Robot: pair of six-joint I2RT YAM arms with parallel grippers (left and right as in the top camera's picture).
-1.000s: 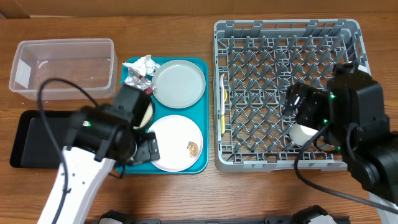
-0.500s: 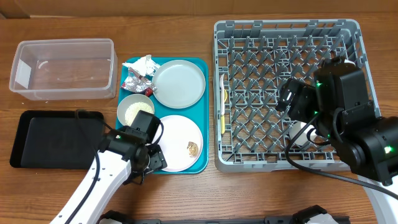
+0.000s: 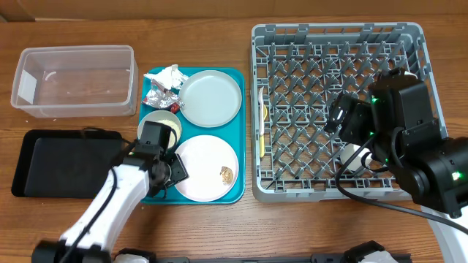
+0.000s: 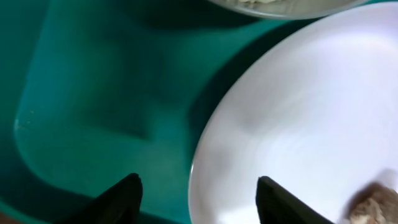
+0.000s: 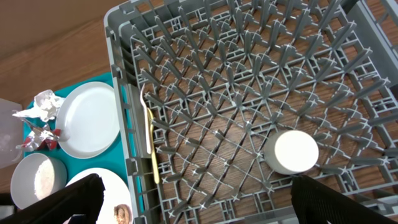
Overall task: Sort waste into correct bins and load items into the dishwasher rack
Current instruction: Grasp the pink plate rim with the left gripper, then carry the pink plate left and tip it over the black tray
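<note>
The left gripper (image 4: 198, 186) stands partly open, holding nothing, astride the left rim of the pale pinkish-white plate (image 4: 298, 112) on the teal tray (image 4: 93, 93). A small white bowl (image 3: 170, 123) crowds just behind it. The right gripper (image 5: 205, 208) hangs wide open and empty above the large grey plastic crate (image 5: 186, 62), which holds a small white cup (image 5: 292, 151).

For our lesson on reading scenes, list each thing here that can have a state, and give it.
left gripper, open, astride the white plate's rim
right gripper, open, empty, over the rack
white plate, carries a brown scrap
grey plate, bare
bowl, holds rice
cup, in the rack
utensil, lying at the rack's left edge
clear tub, looks empty
black tray, bare where visible
napkin, crumpled
foil wrapper, crumpled
</note>
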